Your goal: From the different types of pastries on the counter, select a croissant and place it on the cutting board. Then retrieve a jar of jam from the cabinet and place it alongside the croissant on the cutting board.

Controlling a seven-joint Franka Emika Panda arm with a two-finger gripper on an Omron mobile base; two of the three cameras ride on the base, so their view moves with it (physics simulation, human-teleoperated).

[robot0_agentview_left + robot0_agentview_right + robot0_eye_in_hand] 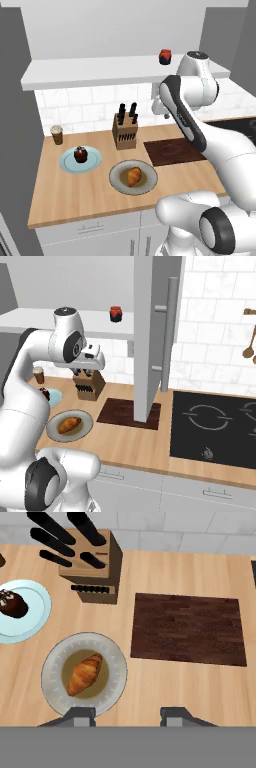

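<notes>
The gripper is raised above the tabletop and carries nothing; only its two dark fingertips enter the hand view, and its jaws are open. In the hand view the gripper looks straight down on the work area. The croissant lies at the centre of a round grey-brown plate, its long axis set diagonally, close to the front edge of the tabletop. The cutting board lies flat on the tabletop just beside that plate, on the side toward the cooktop, and its upper surface is bare. A wooden knife block with dark handles stands behind the plate and the cutting board, near the tiled wall. The chocolate cupcake sits on a pale blue plate on the far side of the croissant plate from the cutting board. A brown coffee cup with a white lid stands at the back of the tabletop, beyond the cupcake plate. The jar of jam stands upright on the white cabinet shelf above the tabletop, well apart from the croissant and the cutting board. In the right base view an open white cabinet door with a long grey handle hangs in front of part of the cutting board.
</notes>
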